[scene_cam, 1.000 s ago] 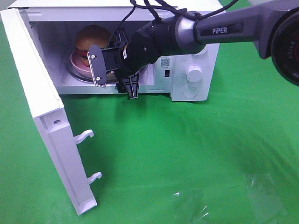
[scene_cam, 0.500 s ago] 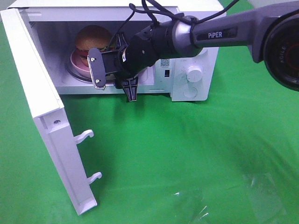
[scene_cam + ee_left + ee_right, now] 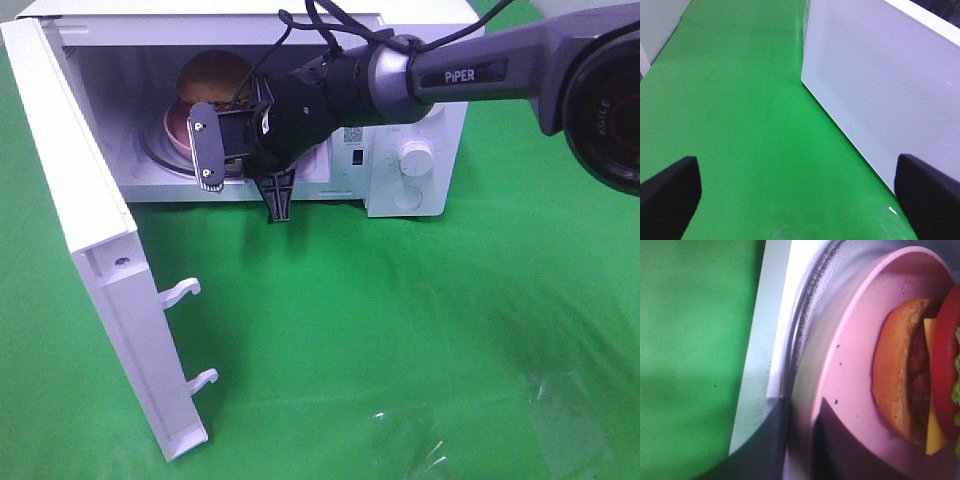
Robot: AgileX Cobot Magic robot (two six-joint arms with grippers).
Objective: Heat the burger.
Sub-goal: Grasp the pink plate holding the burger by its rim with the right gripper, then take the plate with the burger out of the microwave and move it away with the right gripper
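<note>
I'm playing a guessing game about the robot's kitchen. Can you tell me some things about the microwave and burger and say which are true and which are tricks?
1. The microwave door is shut. False: it stands wide open.
2. The burger sits inside the microwave. True.
3. The burger lies on a blue plate. False: the plate is pink.
4. The cloth under the microwave is green. True.
5. The right gripper is at the microwave's opening. True.

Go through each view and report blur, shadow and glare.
Exterior high: sharp; glare patches on the green cloth; microwave cavity shaded around the burger. Left wrist: soft, dark fingers blurred. Right wrist: close and blurry; shadow across the pink plate.
</note>
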